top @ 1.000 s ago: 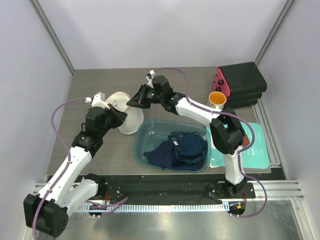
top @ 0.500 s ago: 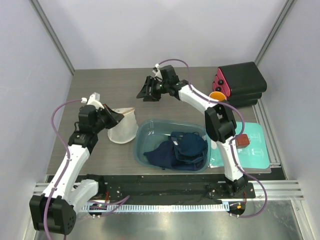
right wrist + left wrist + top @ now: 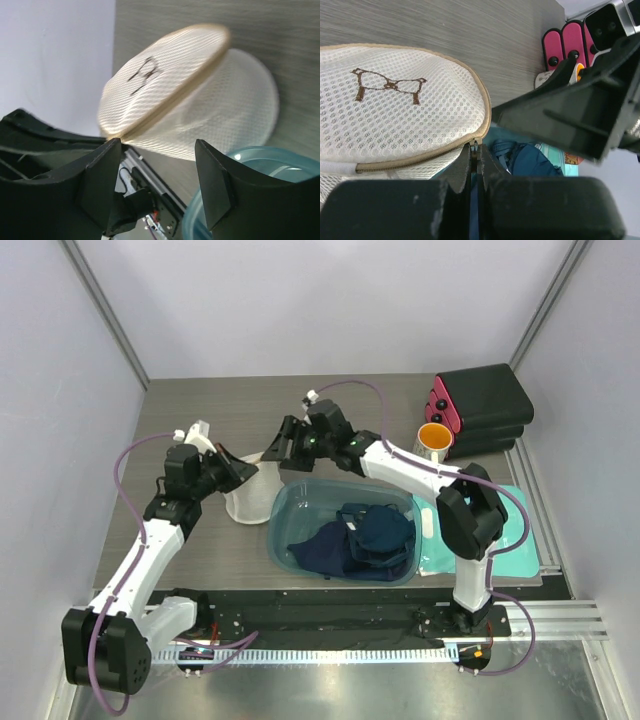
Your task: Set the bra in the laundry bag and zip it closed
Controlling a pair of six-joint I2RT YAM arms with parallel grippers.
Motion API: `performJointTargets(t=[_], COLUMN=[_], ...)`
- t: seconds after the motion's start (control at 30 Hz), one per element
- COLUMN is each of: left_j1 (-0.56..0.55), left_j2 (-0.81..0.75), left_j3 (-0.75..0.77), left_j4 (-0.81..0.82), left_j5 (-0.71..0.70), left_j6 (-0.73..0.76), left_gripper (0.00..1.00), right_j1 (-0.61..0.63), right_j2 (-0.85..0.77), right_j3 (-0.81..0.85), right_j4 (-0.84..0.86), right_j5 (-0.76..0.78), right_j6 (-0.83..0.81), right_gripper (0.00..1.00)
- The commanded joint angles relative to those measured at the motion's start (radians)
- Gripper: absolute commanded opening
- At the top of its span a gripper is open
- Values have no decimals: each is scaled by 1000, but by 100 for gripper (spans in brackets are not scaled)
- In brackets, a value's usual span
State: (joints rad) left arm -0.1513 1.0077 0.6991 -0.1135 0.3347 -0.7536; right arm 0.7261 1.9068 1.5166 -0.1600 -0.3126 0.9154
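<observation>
1. The cream-white round mesh laundry bag (image 3: 250,498) is held up above the grey wood-grain table (image 3: 200,420), left of centre. Its two discs are splayed apart on one side, so the mouth looks partly open. The face with the small brown line-drawn emblem (image 3: 387,86) is turned towards the left wrist camera.
2. The small black bra shows in no view. You cannot tell whether it already lies inside the mesh, so confirm that before you zip.
3. Your left gripper (image 3: 475,156) has its fingers pressed together on the bag's tan-trimmed seam where the two faces meet, probably to anchor the bag. Whether the zip tab is between them is hidden.
4. Your right gripper (image 3: 157,145) hangs just right of the bag with fingers spread wide and nothing between them. It faces the splayed rim, seemingly ready to take the other side.
5. The translucent teal oval tub (image 3: 283,502) of navy-blue clothes (image 3: 360,540) sits just beside the bag's right; keep clear of it.
</observation>
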Motion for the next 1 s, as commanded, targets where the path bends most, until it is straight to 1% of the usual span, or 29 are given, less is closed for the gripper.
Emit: performJointTargets(t=[0.0,0.07,0.1,0.13,0.2,0.23,0.3,0.33,0.37,0.4,0.43,0.53,0.6,0.63,0.77,0.9,0.93,0.97], left_j1=[-11,-13,-11,-13,-11,-13,-13,-11,-8,-2,4,41,67,76,130,145,145,145], left_j2=[-7,-14,-14,-18,-18,-24,-37,-46,-66,-78,-87,-119,-136,-138,-147,-155,-158,-162], left_j3=[33,34,36,37,40,42,40,39,36,27,22,16,16,17,16,13,13,14], left_j4=[66,64,66,63,51,40,-1,-17,-49,-58,-64,-145,-213,-233,-291,-288,-264,-250], left_j5=[26,27,27,32,30,26,-8,-23,-57,-63,-66,-104,-153,-170,-207,-198,-160,-130], left_j6=[-9,-9,-6,-4,6,11,23,26,26,26,26,34,43,46,45,39,39,40], left_gripper=[0,0,0,0,0,0,0,0,0,0,0,0,0,0,0,0,5,14], right_j1=[44,50,52,50,45,41,16,7,-16,-27,-37,-77,-103,-111,-140,-160,-168,-174], right_j2=[-20,9,18,35,46,51,64,70,86,95,106,158,179,182,187,192,196,198], right_j3=[31,34,37,50,66,70,77,82,86,97,106,145,136,128,103,120,128,137], right_j4=[111,154,154,190,188,189,191,191,191,192,210,224,261,304,369,352,334,317], right_j5=[58,38,32,36,59,67,73,73,57,41,12,-83,-150,-163,-201,-194,-175,-166], right_j6=[82,112,138,142,136,135,134,132,128,123,102,68,86,106,123,96,82,53], right_gripper=[66,65,64,61,56,41,26,17,15,13,9,6,5,4,3,3,3,4])
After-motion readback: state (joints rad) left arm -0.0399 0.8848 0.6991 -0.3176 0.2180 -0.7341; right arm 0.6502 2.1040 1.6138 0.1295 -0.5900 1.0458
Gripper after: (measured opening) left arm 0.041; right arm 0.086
